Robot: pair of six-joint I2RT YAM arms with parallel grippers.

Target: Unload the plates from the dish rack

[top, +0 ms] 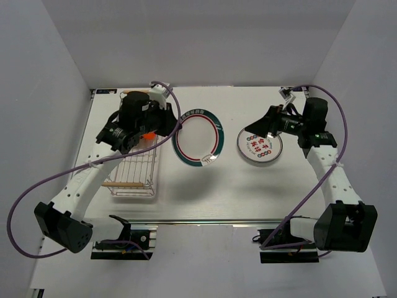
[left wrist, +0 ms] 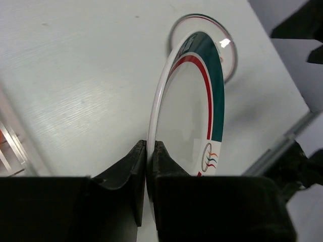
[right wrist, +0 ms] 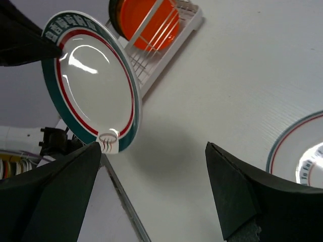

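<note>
Currently clamping green-rimmed plate (top: 197, 138) by its rim in left pincer (left wrist: 150, 151), tilted above surface (top: 205, 198), just right of rack (top: 133, 167). Holding right pincer (right wrist: 153, 146) wide, empty, near second plate (top: 259, 145) lying flat. Orange plate (right wrist: 146, 20) upright in rack.

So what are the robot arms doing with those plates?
They are emptying the rack. The left hand pinches the rim of a big green-rimmed plate, holding it tilted above the table next to the rack. The right hand is open, near a second plate lying flat. An orange plate stands in the rack.
</note>
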